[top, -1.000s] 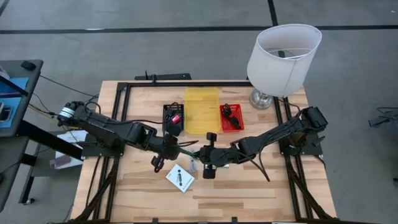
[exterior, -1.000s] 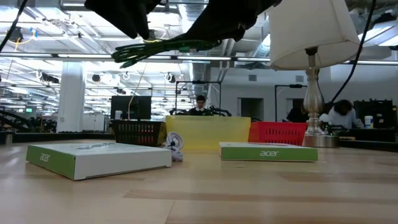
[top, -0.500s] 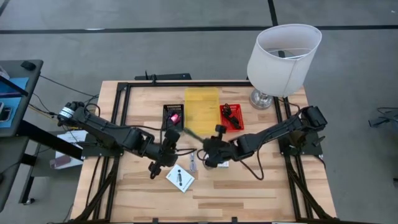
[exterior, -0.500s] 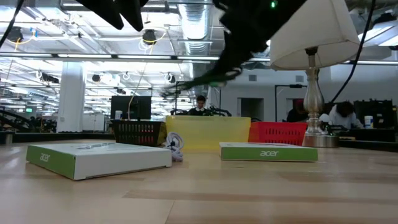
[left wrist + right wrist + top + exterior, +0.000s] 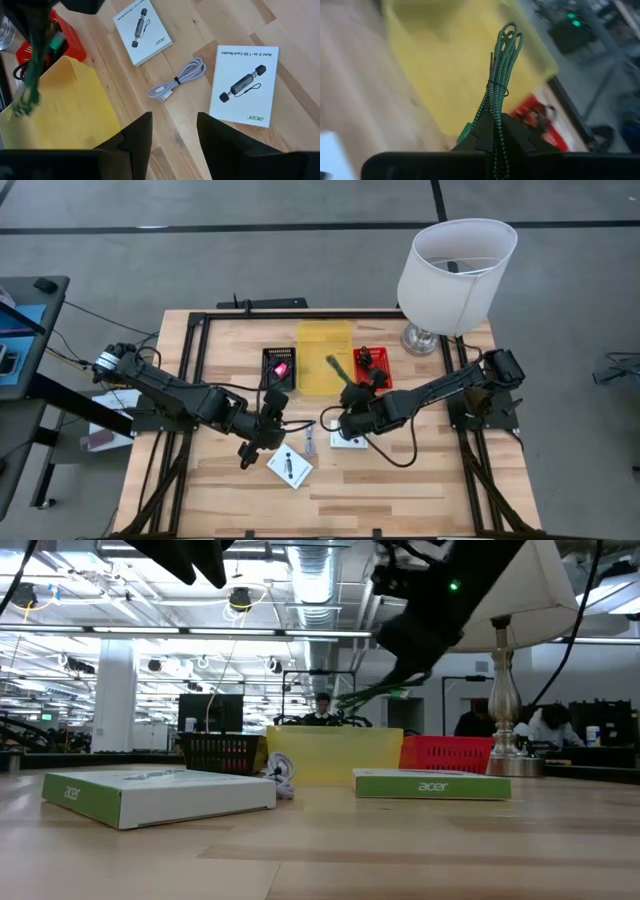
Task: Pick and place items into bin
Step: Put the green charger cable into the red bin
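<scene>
My right gripper (image 5: 350,388) is raised over the table's middle, just near of the yellow bin (image 5: 325,358), and shut on a bundled green braided cord (image 5: 496,90). The cord's looped end (image 5: 335,366) reaches over the bin's right part. My left gripper (image 5: 172,132) hovers open, left of the right one and above the wood. Two white boxes with a black mark (image 5: 142,25) (image 5: 244,85) lie flat on the table. A coiled pale cord (image 5: 175,80) lies between them. My right gripper pinches the green cord's bundle (image 5: 493,117) between its two fingers, below the thin tie around it. The cord runs along the fingers and sticks out past their tips. It is lifted clear of the table (image 5: 375,692) and slants toward the yellow bin.
A black bin with a pink thing (image 5: 278,367) stands left of the yellow bin. A red bin with black cords (image 5: 372,368) stands right of it. The white-shaded lamp (image 5: 455,265) is at the far right corner. Bare wood lies along the near edge. People sit in the room beyond (image 5: 322,708).
A second ago both grippers met at the green cord over the table's middle. My left gripper has since barely moved and is now off the cord. My right gripper has carried the cord toward the far edge and turned, so it now points at the yellow bin.
</scene>
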`<state>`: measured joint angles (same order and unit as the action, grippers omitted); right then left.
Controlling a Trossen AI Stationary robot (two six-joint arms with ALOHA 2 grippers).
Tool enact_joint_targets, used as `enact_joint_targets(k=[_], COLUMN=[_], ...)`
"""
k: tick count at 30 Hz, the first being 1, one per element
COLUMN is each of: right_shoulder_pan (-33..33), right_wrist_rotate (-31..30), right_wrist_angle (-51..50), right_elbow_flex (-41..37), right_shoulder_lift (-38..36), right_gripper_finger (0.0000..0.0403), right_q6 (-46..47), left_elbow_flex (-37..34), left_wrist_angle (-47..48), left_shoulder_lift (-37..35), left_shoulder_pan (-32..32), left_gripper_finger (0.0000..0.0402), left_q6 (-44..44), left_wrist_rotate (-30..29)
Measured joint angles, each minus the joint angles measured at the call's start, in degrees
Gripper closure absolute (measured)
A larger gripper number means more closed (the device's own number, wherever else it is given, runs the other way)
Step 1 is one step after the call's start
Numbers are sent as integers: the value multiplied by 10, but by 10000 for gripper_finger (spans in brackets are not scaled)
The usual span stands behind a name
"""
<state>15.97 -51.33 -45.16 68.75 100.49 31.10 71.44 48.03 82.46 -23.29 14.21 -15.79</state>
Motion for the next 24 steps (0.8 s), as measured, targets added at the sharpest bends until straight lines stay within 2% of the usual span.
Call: enact_joint_targets(k=[7, 11, 24], right_shoulder_pan=[1, 7, 5], right_wrist_rotate=[-15, -14, 0], right_wrist_angle=[-158, -212, -224], right_elbow_flex=[0, 0, 0], right_shoulder_lift=[0, 0, 0], right_gripper_finger=[395, 393, 389], right_q6=[152, 203, 209], left_elbow_flex=[0, 0, 0], left_wrist_angle=[0, 0, 0], left_shoulder_lift=[0, 0, 0], left_shoulder_pan=[0, 0, 0], left_gripper_finger=[253, 253, 253], left_q6=[0, -1, -5], left_wrist_rotate=[0, 0, 0])
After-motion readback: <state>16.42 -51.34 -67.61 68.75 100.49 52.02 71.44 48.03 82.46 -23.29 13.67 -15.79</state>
